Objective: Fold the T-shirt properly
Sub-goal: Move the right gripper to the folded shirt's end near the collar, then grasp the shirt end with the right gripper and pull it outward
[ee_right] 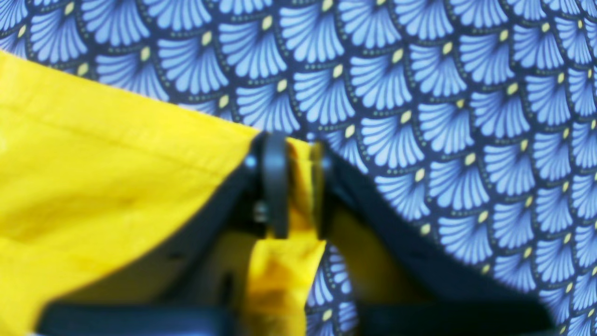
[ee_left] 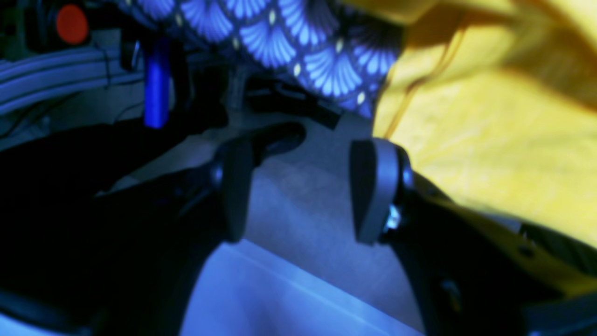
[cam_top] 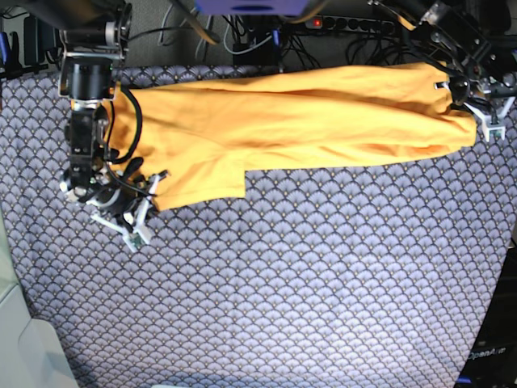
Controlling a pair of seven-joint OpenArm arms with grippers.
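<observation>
- Scallop-patterned cover (cam_top: 307, 275) drapes my bench, with the T-shirt (cam_top: 307, 121) stretched along its far edge.
- My right pincer (ee_right: 295, 186) pinches a T-shirt corner.
- My left pincer (ee_left: 298, 191) gapes, holding nothing, beside the cloth.

a table cover (cam_top: 323, 283) printed with small blue-grey fan-shaped scallops, each tipped with a pale yellow dot, spreads over nearly the whole work surface in the base view. behind its far edge runs a tangle of black cables (cam_top: 242, 32) and a power strip (cam_top: 347, 22) with a small red light. at the lower left corner a pale floor (cam_top: 20, 339) shows beside the cover's edge. in the left wrist view the cover (ee_left: 280, 37) hangs over the table edge, with a pale grey floor (ee_left: 303, 205) below, grey cables (ee_left: 51, 74) at left, a round red button (ee_left: 72, 24) and a bright blue upright object (ee_left: 156, 84), all blurred.
</observation>
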